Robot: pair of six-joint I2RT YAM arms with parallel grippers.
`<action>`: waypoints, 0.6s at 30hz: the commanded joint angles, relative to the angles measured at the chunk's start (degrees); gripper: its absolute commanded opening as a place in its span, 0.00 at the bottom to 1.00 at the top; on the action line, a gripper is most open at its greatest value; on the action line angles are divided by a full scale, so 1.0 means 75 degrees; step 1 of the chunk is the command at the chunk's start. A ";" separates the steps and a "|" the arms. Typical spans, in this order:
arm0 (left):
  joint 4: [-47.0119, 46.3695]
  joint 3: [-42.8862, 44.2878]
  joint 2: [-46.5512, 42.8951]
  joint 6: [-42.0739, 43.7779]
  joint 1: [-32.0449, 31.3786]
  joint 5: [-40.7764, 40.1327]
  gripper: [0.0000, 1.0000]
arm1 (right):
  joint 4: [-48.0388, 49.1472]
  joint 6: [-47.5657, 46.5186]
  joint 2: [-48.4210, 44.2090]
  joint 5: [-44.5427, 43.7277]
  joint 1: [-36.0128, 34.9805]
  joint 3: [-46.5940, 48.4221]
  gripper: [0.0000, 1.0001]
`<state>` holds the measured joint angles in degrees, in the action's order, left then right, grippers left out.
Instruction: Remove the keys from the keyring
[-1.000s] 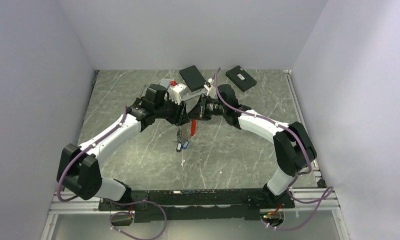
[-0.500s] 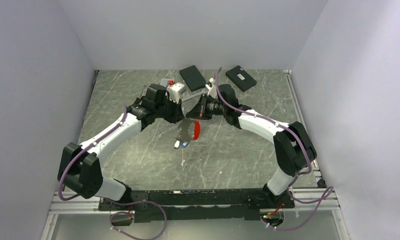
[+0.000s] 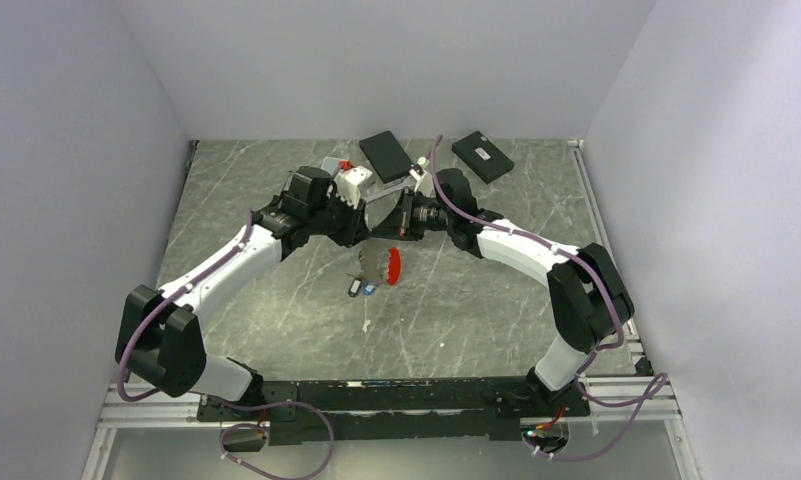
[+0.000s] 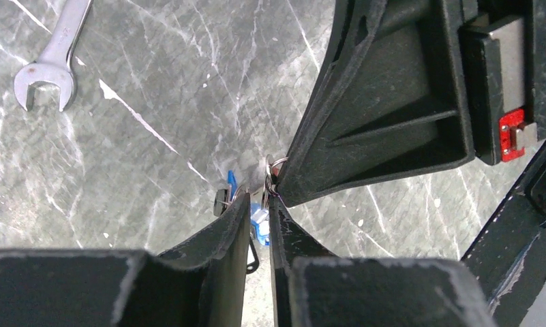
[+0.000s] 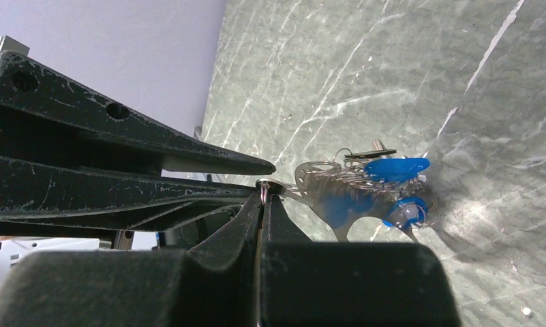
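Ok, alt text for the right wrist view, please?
The right gripper, shut, pinches a thin metal keyring from which blue-headed keys hang over the grey-green marbled table. The left gripper reaches in from the left, its tips at the same ring.

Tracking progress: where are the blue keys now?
Top view: the blue-headed metal keys are between the left arm and right arm, just left of the red curved keyring.

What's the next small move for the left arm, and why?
Probably tighten the left gripper on the keyring between its fingertips. The right gripper pinches the keyring, the keys hang bunched off it, and the left jaws stand slightly apart, grip unclear.
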<state>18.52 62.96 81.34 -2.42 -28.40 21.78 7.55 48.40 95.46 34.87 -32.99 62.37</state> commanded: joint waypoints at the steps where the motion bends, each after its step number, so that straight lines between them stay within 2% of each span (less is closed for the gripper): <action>1: -0.0210 0.0405 -0.0119 0.0695 -0.0084 0.0402 0.21 | 0.0430 0.0038 -0.0195 0.0470 -0.0135 0.0209 0.00; 4: -0.0085 0.0418 -0.0088 0.0826 -0.0121 0.0512 0.19 | 0.0461 0.0002 -0.0186 0.0506 -0.0130 0.0204 0.00; 11: -0.0020 0.0432 -0.0140 0.1012 -0.0127 0.0720 0.03 | 0.0456 -0.0111 -0.0225 0.0595 -0.0124 0.0191 0.00; 13: 0.0004 0.0458 -0.0118 0.1024 -0.0127 0.0755 0.06 | 0.0526 -0.0105 -0.0221 0.0669 -0.0119 0.0164 0.00; 16: 0.0018 0.0490 -0.0069 0.1058 -0.0136 0.0805 0.21 | 0.0584 -0.0122 -0.0238 0.0774 -0.0136 0.0167 0.00; 18: -0.0002 0.0527 -0.0027 0.1108 -0.0145 0.0717 0.21 | 0.0640 -0.0114 -0.0245 0.0835 -0.0136 0.0136 0.00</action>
<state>20.99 63.99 81.36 4.47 -28.60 24.32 7.53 47.40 95.46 36.84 -33.01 62.35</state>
